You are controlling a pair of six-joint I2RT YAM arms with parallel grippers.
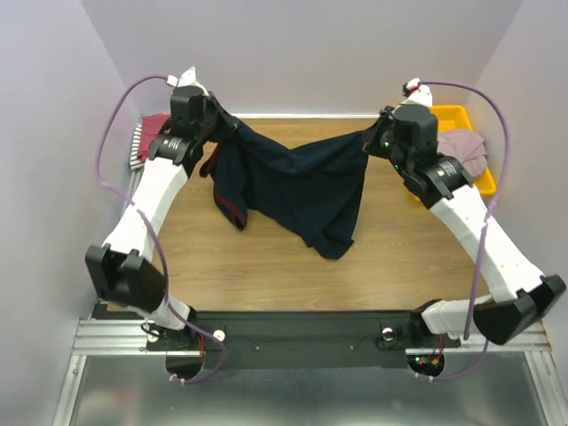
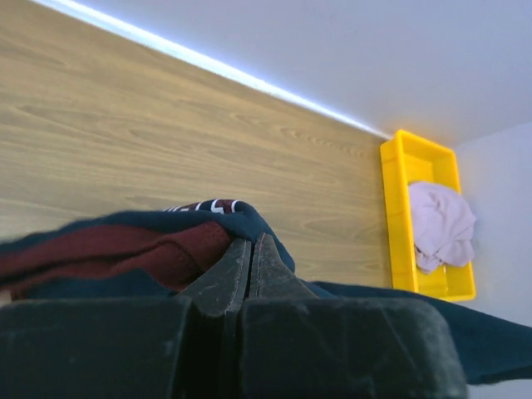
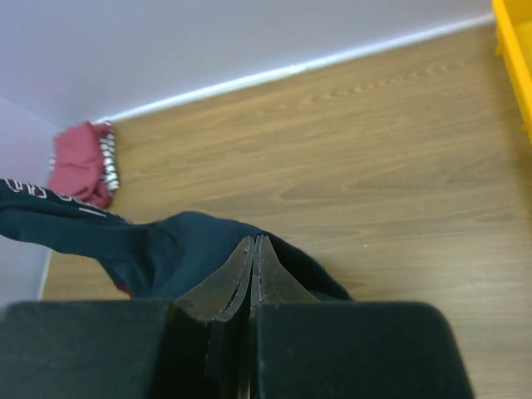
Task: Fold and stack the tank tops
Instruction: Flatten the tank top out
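- The desk was a light wood-grain top, closed in by plain pale lilac walls at the back and on both sides. A bright white line ran where the back wall met the wood.
- A black bar along the near edge carried both arm bases and sat on a ribbed metal rail. Purple cables looped beside each arm.
- A yellow tray stood in the far right corner, with a dusty-pink top heaped in it.
- In the far left corner, against the side wall, a dark-red top lay bunched just beside a black-white striped top, the two touching.
- The navy jersey hung between the two arms, spread across the far half of the desk. Its top edge sagged in the middle and its lower part dropped to a point near the desk's centre. Whether that lowest fold touched the wood could not be told.
- The left pincer was clamped tight on the jersey's left end, fingertips pressed together. Navy cloth and maroon trim were bunched over and beside the tips.
- The right pincer was likewise squeezed closed on the jersey's right end. The cloth humped over its tips and trailed away to the left, white lettering showing on the far stretch.
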